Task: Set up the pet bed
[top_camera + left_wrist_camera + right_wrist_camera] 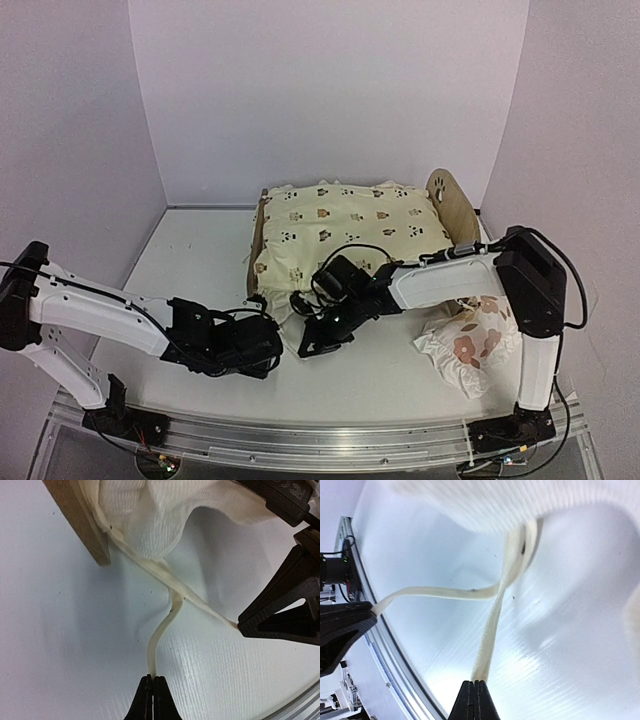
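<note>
On the white desk (200,250), just in front of the near-left corner of a small light-wood pet bed (450,200), the left tool (153,679) is clenched on the end of a thin cream tie string (161,635). That string runs up to the hanging corner of a cream cushion printed with small animals (350,225), which lies over the pet bed and covers its base. A second tie string (490,630) crosses the first close to that corner, and the right tool (475,682), just beside the left one, is clamped shut on its end. The pet bed sits at the middle back of the desk, with its rounded paw-print headboard to the right. Right of the bed's front, a small white ruffled pillow with red-brown flowers (470,345) lies on the desk.
</note>
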`<state>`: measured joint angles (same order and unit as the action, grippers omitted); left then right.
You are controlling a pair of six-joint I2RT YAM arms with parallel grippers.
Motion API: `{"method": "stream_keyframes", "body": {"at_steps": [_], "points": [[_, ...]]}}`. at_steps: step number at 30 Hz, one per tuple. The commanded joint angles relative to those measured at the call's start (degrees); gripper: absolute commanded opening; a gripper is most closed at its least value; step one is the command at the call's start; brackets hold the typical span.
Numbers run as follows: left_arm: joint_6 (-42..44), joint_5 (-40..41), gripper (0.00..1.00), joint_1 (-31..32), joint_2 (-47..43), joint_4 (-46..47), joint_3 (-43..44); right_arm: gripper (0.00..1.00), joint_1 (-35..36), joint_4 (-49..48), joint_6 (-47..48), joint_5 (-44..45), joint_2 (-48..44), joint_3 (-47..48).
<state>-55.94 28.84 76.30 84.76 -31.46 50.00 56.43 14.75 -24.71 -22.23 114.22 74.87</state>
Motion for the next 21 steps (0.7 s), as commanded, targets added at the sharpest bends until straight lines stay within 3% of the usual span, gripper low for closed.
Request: {"method": "stream_keyframes", "body": {"at_steps": [1,12,21], "points": [[-3.78,-5.71,0.00,-0.22,2.28,-4.95,-0.19,0.00,1.33,3.99,0.96,3.07,3.31,-1.01],[-7.70,-6.68,0.00,-0.15,-0.56,-5.36,-3.07,0.01,5.79,5.01,2.01,8.80,0.49,-6.88],[-6.05,-4.31,0.00,-0.14,-0.33,-2.41,-3.03,0.26,5.92,4.57,3.65,17.21,-2.12,-1.08]]}}
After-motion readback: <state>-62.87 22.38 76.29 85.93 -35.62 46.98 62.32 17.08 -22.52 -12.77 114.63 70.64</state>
